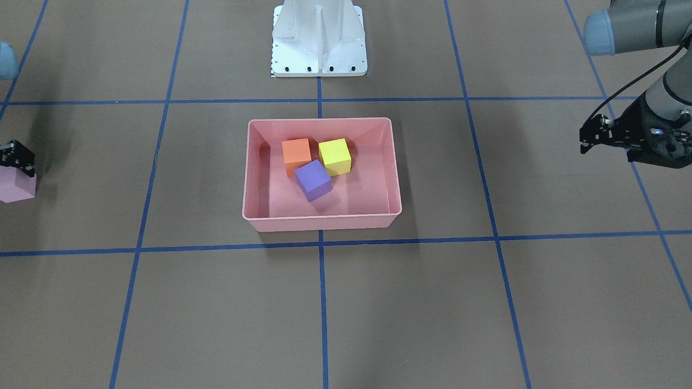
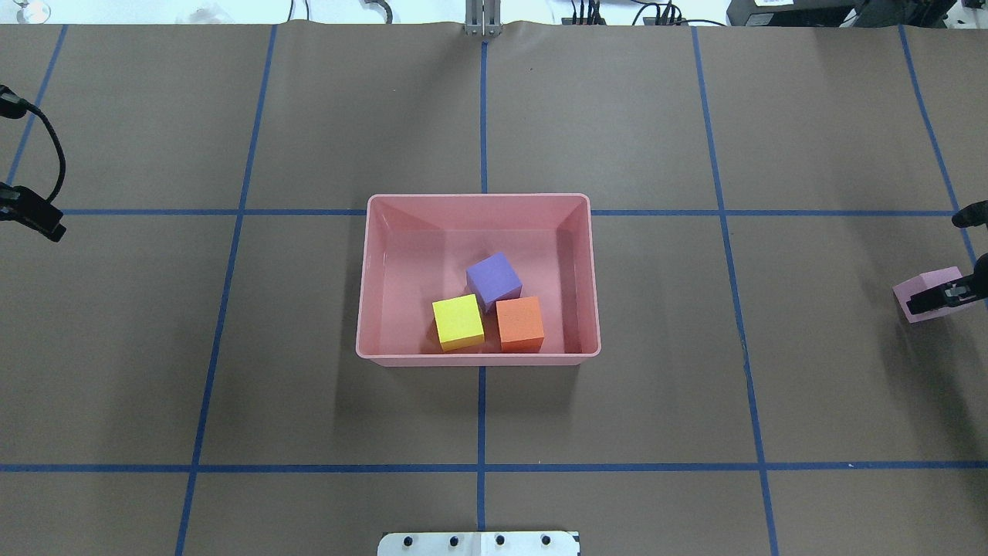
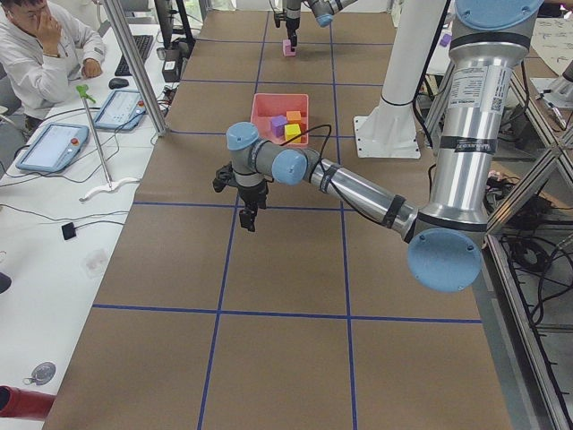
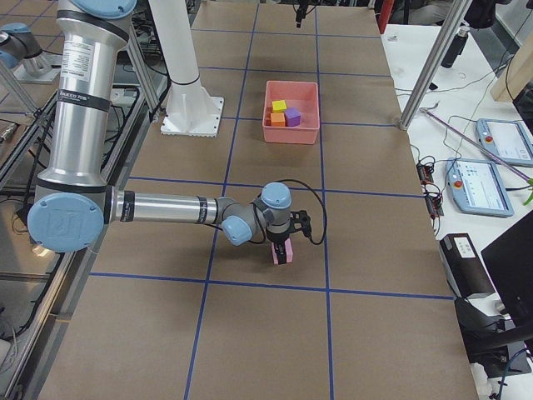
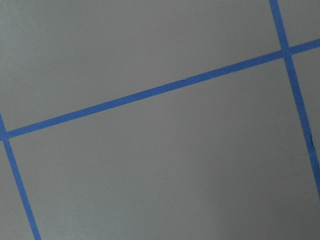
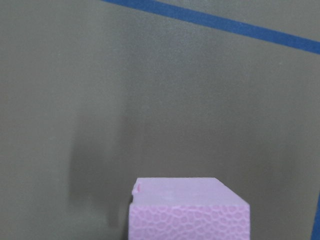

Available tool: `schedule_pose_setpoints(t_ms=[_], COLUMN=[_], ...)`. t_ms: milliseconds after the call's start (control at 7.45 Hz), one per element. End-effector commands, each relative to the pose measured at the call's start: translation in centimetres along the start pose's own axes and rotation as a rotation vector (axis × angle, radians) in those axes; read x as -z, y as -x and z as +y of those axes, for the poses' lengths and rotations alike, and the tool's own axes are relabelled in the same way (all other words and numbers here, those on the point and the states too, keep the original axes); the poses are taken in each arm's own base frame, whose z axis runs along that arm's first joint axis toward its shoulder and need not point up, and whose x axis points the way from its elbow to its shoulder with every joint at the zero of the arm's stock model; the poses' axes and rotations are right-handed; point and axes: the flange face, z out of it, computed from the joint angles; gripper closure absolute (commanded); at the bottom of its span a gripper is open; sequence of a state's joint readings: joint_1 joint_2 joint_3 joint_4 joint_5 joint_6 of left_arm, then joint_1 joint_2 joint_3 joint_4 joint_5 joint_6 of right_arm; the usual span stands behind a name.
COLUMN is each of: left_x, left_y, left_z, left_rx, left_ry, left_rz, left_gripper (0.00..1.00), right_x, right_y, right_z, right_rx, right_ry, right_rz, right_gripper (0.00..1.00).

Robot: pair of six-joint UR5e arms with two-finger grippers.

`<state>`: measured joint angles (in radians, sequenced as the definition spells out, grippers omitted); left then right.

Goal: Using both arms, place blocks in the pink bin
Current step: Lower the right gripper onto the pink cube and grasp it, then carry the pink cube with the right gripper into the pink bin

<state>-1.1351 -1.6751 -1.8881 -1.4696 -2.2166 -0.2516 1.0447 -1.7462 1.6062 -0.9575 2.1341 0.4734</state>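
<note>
Right hand (image 2: 955, 293) pointing down, closing on light pink block (image 2: 918, 297); left hand (image 1: 586, 141) pointing down, opening not discernible.

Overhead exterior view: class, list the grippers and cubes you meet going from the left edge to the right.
Black two-finger left gripper → small matte yellow cube → purple cube → orange cube → light pink cube, between the fingers of the black right gripper.

Bright, even ceiling light, no glare. Soft shadows inside the shallow salmon-pink plastic bin (image 2: 478, 202) and beside the light pink foam cube (image 1: 12, 190) between the right gripper (image 1: 21, 170) fingers (image 1: 16, 153). Wrist views slightly soft.
</note>
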Motion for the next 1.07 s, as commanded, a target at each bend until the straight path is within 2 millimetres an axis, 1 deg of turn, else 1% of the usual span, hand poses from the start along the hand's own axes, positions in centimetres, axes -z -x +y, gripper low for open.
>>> schedule_pose_setpoints(t_ms=[0,134,269,403,537,671,806,940], left_x=[0.0,0.0,-0.3,-0.3,-0.3,-0.3,-0.4,-0.3], left_y=[0.0,0.0,0.2,0.2,0.2,0.2,0.3,0.2], left_z=[0.0,-0.1,-0.1,-0.1,-0.1,-0.1,-0.1,-0.1], left_rx=[0.0,-0.005,-0.001,-0.001,-0.001,-0.001,0.0,-0.001], left_ry=[0.0,-0.006,-0.001,-0.001,-0.001,-0.001,0.0,-0.001], left_rz=[0.0,0.002,0.0,0.0,0.0,0.0,0.0,0.0], left_gripper=[0.0,0.0,0.0,0.0,0.0,0.0,0.0,0.0], right_x=[0.0,0.2,1.1,2.2,3.9,6.6,8.8,10.2], right_y=[0.5,1.2,3.1,5.5,8.6,11.9,15.5,20.4], right_z=[-0.5,-1.3,-3.4,-5.8,-8.4,-10.7,-11.8,-12.9], right_rx=[0.002,0.004,0.017,0.005,-0.039,-0.104,-0.162,-0.201], right_ry=[-0.004,-0.012,-0.04,-0.056,-0.069,-0.107,-0.112,-0.113], right_rz=[-0.005,-0.017,-0.043,-0.101,-0.179,-0.233,-0.297,-0.354], right_gripper=[0.82,0.92,0.94,0.94,0.94,0.93,0.92,0.9])
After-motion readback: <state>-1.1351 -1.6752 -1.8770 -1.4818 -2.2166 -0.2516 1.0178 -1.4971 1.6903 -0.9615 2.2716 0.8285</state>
